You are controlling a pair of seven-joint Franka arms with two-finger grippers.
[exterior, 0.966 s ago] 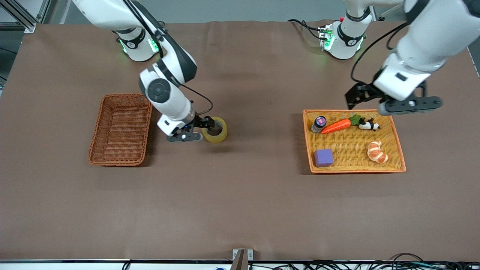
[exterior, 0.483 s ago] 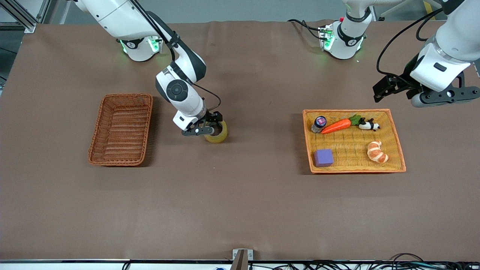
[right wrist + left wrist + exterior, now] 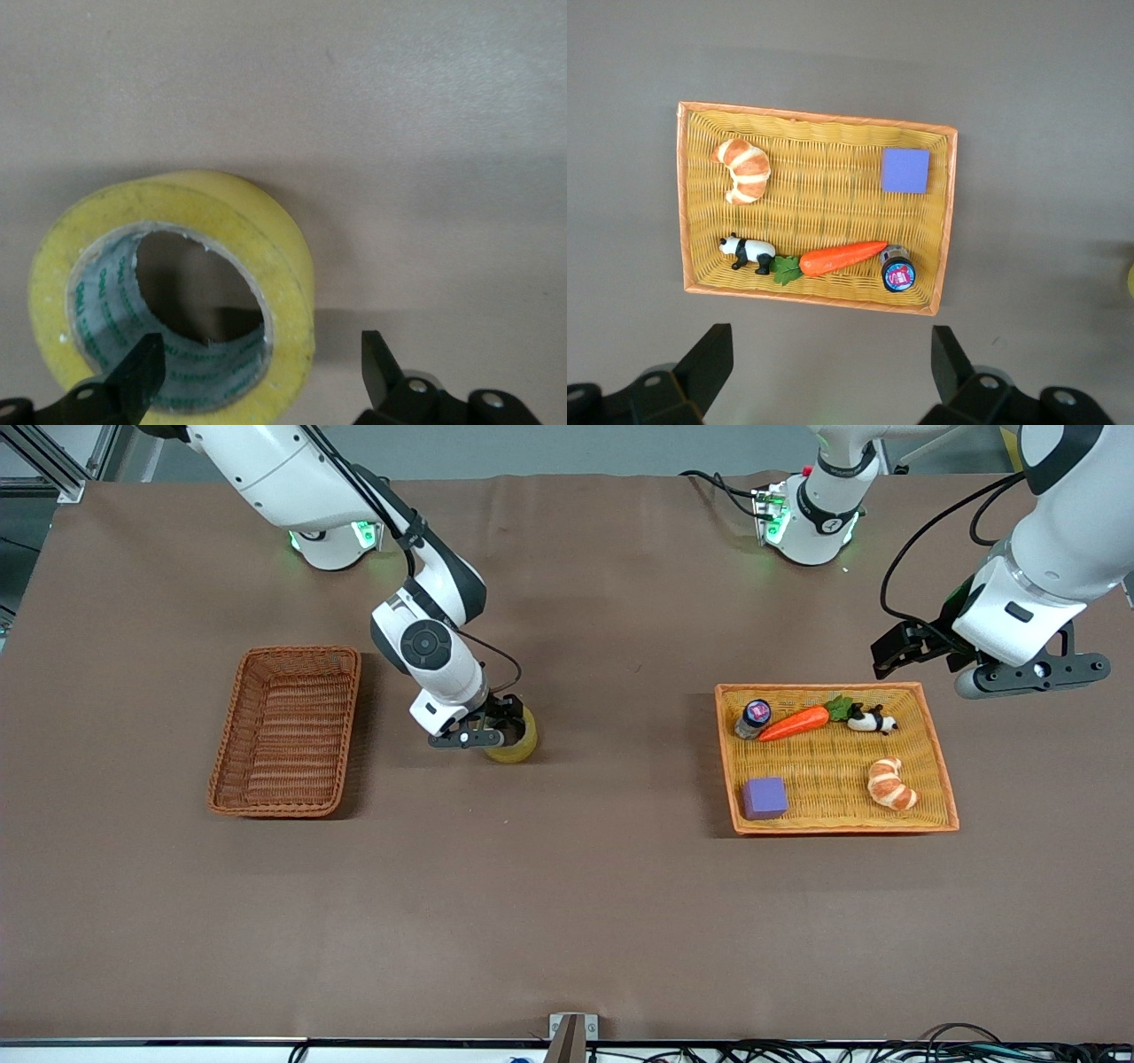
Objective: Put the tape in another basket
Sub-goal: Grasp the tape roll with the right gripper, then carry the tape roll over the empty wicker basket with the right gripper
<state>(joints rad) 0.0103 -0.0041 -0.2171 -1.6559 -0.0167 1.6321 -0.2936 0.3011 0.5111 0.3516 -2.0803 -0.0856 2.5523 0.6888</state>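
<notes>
The tape (image 3: 521,746), a yellowish ring with a grey core, lies flat on the table between the two baskets. My right gripper (image 3: 496,732) is down at it, open. In the right wrist view one finger is over the tape's (image 3: 266,232) hole and the other outside its wall, so the right gripper (image 3: 261,345) straddles the wall without gripping it. The reddish-brown basket (image 3: 283,735) stands toward the right arm's end, with nothing in it. My left gripper (image 3: 890,657) hangs open and empty above the table beside the orange tray's edge, also shown in its wrist view (image 3: 830,341).
The orange-yellow tray (image 3: 726,766) toward the left arm's end holds a purple cube (image 3: 765,797), a carrot (image 3: 795,724), a toy panda (image 3: 873,720), a croissant (image 3: 890,784) and a small jar (image 3: 753,717). The left wrist view shows the tray (image 3: 682,199) from above.
My right gripper has moved from beside the tape to over it and come down around its wall. My left gripper has shifted slightly toward its end of the table.
</notes>
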